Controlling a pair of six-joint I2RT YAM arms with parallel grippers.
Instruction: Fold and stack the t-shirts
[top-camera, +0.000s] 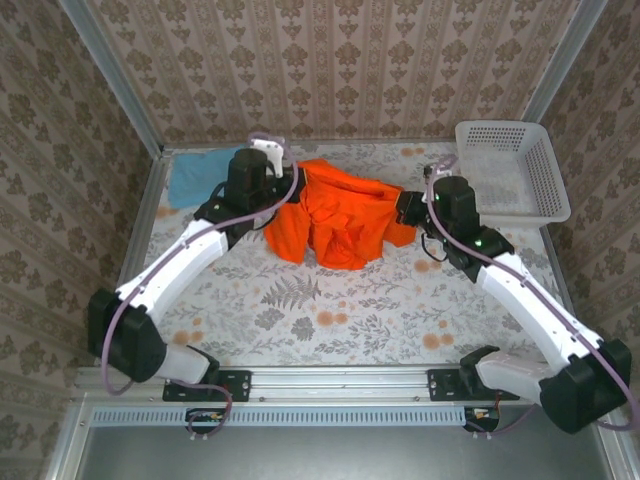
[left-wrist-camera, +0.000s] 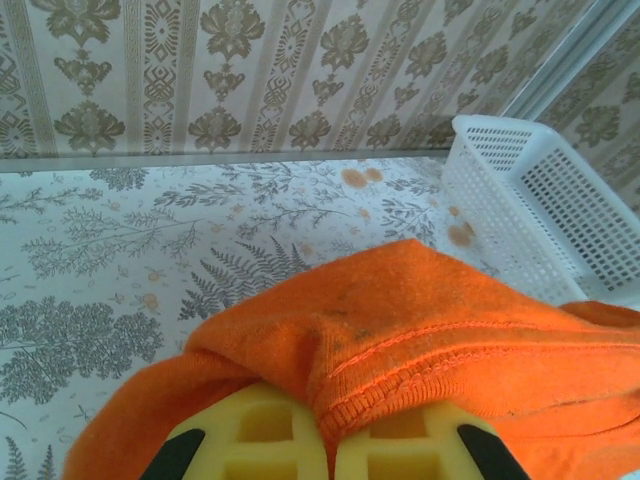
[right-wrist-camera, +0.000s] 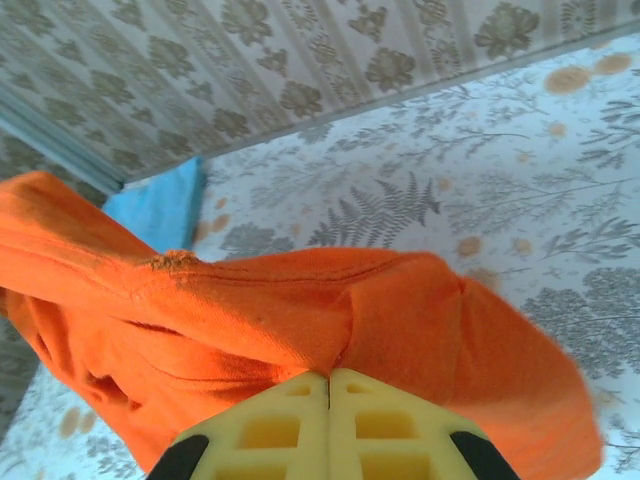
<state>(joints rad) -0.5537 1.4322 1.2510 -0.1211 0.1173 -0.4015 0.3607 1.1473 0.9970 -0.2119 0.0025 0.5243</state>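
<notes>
You're pinching the soft, light orange shirt (top-camera: 335, 225) at opposite edges in both jaws, its middle sagging limply.

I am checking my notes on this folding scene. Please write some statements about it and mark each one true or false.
1. The left gripper and the right gripper are both shut on the orange t-shirt. True.
2. The white basket stands at the far right corner of the table. True.
3. The blue t-shirt lies inside the basket. False: it lies on the table at the far left corner.
4. The orange t-shirt lies neatly folded. False: it hangs bunched between the two grippers.
</notes>
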